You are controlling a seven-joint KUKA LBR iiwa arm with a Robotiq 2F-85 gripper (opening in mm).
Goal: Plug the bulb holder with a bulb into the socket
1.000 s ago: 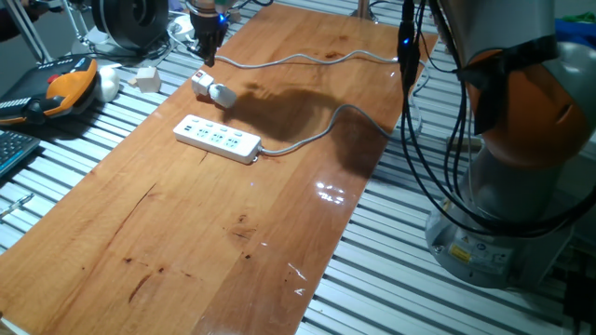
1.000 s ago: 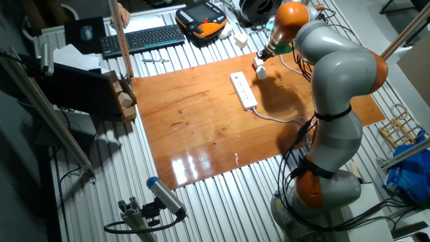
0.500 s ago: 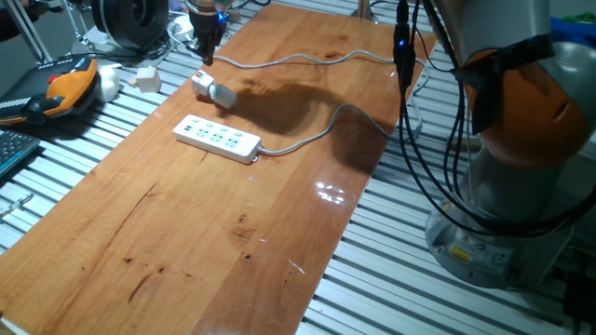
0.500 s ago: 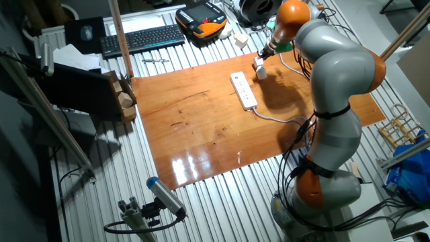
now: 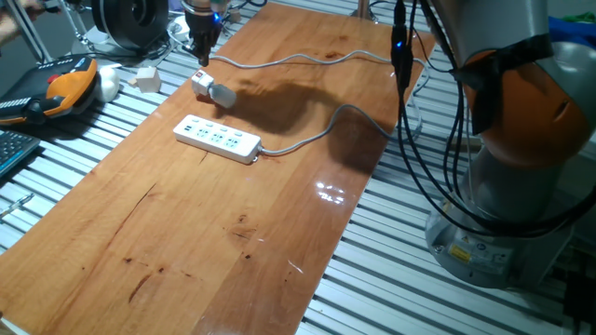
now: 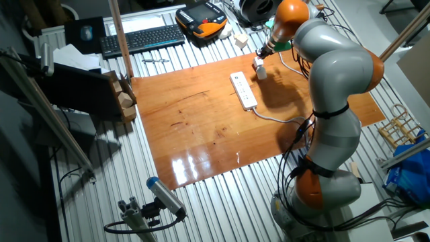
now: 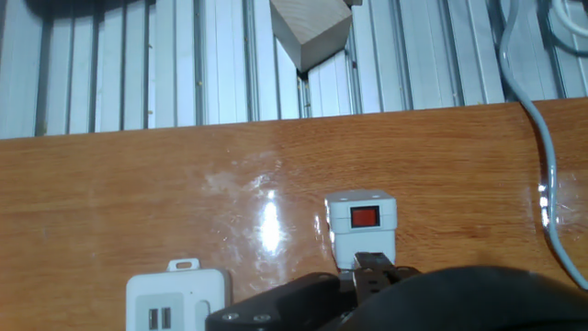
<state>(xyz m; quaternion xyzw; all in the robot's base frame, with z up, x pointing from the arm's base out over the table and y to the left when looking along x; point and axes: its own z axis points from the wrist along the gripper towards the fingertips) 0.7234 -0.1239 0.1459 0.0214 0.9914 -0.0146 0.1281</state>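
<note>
Tool point(image 5: 201, 58) hangs at far end of the wooden surface point(image 5: 214, 233), pointing down, just above the bulb holder with a bulb point(image 5: 213, 90). Fingers look narrow and close in the fixed views, but can't tell whether apart or together, nor if tool touches holder; hand view shows only dark tool body at the bottom edge, overlapping holder's lower end.

Bulb holder lies on its side on the surface, w/ round bulb end toward the arm's base, white block end toward the surface's edge. Hand view: holder's white block point(image 7: 362, 230) w/ red square spot on top.

The socket point(image 5: 218, 138) lies flat on the surface, near holder but apart from it. Grey cable point(image 5: 317, 132) runs from its end toward robot base. Hand view catches one end of the strip point(image 7: 178, 298) at bottom left.

A second cable point(image 5: 307, 59) snakes across far part of surface. Off the surface on the slatted bench: plain white cube point(image 5: 146, 78), orange-black pendant point(image 5: 65, 88). Other fixed view: keyboard point(image 6: 142, 39) on bench.
</note>
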